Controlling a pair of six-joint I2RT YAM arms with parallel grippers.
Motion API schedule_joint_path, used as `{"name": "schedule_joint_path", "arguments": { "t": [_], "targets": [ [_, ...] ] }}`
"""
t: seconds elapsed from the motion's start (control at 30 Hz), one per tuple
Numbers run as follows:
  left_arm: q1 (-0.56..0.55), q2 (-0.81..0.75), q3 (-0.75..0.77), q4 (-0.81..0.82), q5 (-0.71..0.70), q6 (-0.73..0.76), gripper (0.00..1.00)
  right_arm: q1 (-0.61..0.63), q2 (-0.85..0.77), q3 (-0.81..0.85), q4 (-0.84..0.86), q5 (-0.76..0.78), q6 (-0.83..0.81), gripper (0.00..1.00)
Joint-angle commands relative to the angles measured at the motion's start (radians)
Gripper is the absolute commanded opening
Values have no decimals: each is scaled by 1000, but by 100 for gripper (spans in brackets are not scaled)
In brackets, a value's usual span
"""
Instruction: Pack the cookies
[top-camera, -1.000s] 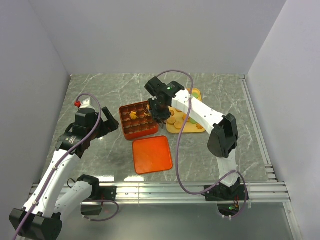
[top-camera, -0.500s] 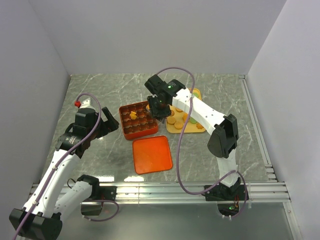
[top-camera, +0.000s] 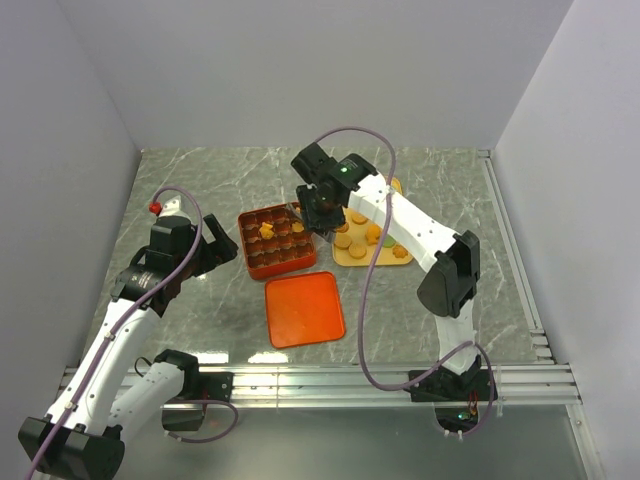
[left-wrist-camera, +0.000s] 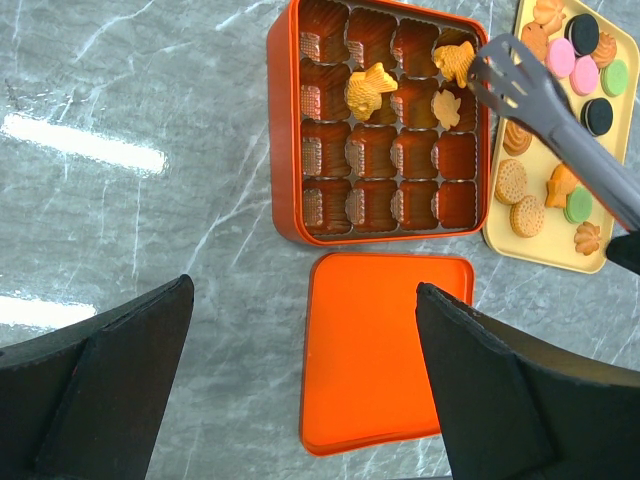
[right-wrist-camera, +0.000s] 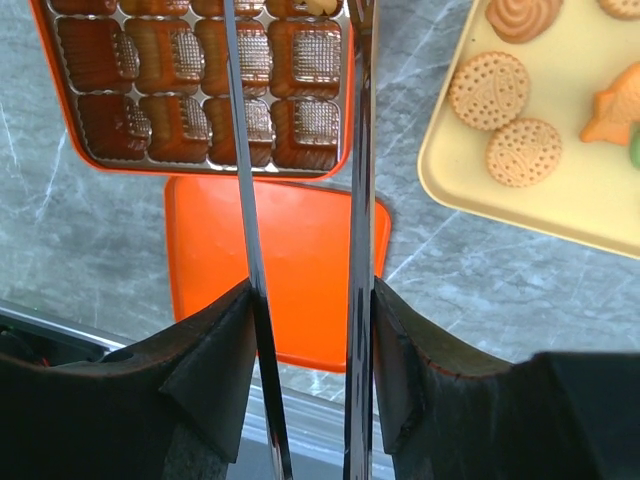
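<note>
Pinching grey tongs (left-wrist-camera: 545, 110) in right jaws, tips parted over box (left-wrist-camera: 285, 130) corner cell. Holding left jaws spread wide, empty. Seeing three cookies (left-wrist-camera: 368, 88) in box, rest on yellow tray (left-wrist-camera: 548, 249) alongside. Probably light, rigid, slippery: take across flat edges, gently.

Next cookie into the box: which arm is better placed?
Right. The right pincer grips the tongs, whose tips hang over the box corner beside the yellow tray of cookies. The left pincer is open, empty, on the box's other side.

Right tool (right-wrist-camera: 310, 340), tongs (left-wrist-camera: 545, 118) over box (left-wrist-camera: 283, 150) corner
</note>
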Motion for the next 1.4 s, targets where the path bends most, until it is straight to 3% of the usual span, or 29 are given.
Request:
{"name": "schedule_joint_path", "arguments": {
  "t": [0.0, 0.67, 1.37],
  "targets": [
    [-3, -5, 8, 10, 0, 0, 99, -5, -91, 44, -22, 38, 5, 52],
    [-5, -2, 7, 11, 0, 0, 99, -90, -277, -307, 33, 144, -24, 51],
    [-5, -1, 7, 10, 2, 0, 99, -90, -196, -359, 66, 169, -45, 51]
  ]
}}
